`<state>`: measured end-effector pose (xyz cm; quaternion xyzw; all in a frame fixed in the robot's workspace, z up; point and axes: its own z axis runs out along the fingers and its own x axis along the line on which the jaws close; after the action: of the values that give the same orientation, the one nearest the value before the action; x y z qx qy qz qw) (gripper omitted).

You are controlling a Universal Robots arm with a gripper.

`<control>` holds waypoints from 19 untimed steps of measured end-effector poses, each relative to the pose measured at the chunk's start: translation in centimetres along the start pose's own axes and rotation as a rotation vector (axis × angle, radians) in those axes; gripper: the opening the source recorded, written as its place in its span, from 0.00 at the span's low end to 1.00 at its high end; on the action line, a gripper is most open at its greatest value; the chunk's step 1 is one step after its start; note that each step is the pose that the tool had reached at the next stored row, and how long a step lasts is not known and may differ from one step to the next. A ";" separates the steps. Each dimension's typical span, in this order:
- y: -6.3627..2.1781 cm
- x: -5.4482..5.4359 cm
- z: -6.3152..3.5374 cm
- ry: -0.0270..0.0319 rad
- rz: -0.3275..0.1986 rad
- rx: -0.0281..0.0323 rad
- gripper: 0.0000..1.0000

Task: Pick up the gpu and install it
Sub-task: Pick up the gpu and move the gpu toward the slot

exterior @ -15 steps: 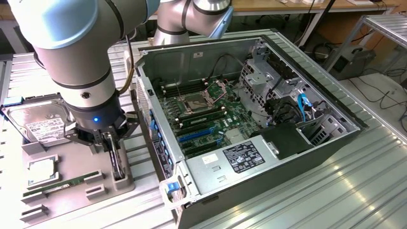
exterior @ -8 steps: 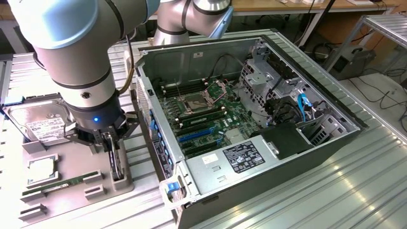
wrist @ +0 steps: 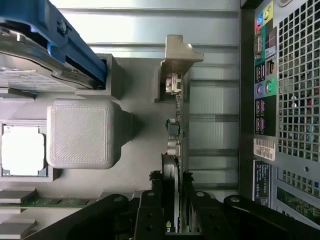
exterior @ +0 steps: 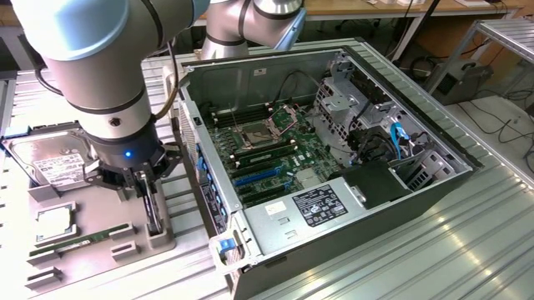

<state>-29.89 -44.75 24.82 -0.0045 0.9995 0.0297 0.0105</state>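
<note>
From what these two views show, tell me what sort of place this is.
Probably a robotics lab or workshop set up for PC assembly: a robot arm over a ribbed metal table, beside an open computer case, with a grey fixture holding a hard drive, RAM stick and gpu.

The silver-grey tubular arm (exterior: 92, 62) has pale blue joint caps (exterior: 288, 34), a black cable (exterior: 172, 81) and a blue-lit black gripper (exterior: 149, 189).

The gpu (wrist: 176, 145) is seen edge-on as a dark board with a dull, pale metal bracket. The pincer (wrist: 174, 200) is finished in matt black. The holder tray (wrist: 80, 135) is made of matt grey plastic, finely ribbed. The counter (exterior: 401, 250) is formed of grooved, satin metal.
</note>
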 end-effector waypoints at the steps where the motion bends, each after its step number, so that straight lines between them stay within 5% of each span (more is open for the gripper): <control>1: 0.02 0.0 -0.26 0.0001 0.000 -0.0009 0.26; 6: 0.06 -0.1 -2.23 0.0001 -0.002 -0.0070 0.26; 19: -0.58 -0.7 -9.32 0.0005 -0.008 -0.0183 0.26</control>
<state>-29.37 -45.89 34.11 -0.0088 0.9992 0.0388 0.0103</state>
